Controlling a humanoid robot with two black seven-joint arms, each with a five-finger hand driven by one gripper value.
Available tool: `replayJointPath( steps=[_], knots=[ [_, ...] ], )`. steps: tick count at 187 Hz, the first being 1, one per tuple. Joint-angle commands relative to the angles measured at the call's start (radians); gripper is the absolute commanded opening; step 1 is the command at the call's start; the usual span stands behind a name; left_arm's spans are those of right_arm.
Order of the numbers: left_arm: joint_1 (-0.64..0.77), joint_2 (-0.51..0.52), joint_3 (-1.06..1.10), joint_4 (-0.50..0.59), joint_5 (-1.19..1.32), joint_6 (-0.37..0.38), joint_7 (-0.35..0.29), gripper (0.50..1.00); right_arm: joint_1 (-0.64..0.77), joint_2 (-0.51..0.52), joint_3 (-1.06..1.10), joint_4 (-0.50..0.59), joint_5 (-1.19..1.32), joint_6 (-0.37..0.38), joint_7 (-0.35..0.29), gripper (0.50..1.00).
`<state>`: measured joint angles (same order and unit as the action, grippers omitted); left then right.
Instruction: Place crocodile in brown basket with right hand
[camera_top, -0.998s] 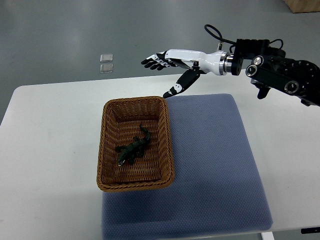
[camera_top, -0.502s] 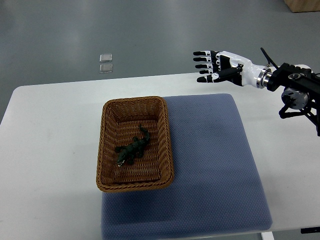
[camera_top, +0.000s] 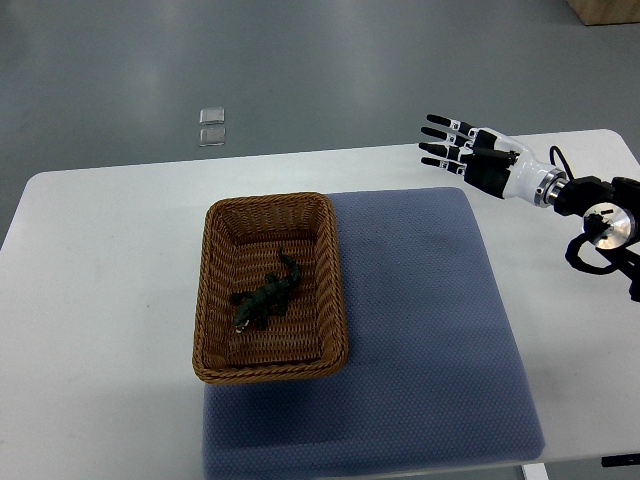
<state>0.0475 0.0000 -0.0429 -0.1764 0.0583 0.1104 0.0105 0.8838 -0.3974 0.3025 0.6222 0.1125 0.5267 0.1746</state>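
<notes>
A dark green toy crocodile lies inside the brown wicker basket, near its middle, tail toward the far right corner. My right hand hovers off to the far right, above the back edge of the blue cushion, fingers spread and holding nothing. It is well apart from the basket. The left arm does not show.
The basket sits on the left edge of a blue cushion that lies on a white table. Two small clear squares lie on the grey floor beyond the table.
My right hand has drawn back to the right and toward me, away from the basket's far corner, staying open. The crocodile has not moved.
</notes>
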Motion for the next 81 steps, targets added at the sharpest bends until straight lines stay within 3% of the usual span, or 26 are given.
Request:
replayJointPath(
  steps=[1,81],
  knots=[
    [0.0,0.0,0.0,0.0,0.0,0.0,0.0,1.0,-0.011,0.008,0.001,-0.001,0.007,-0.005,0.005,0.928],
    [0.0,0.0,-0.002,0.0,0.0,0.0,-0.001,1.0,-0.022,0.009,0.0,-0.018,0.007,-0.008,0.005,0.928]
  ],
)
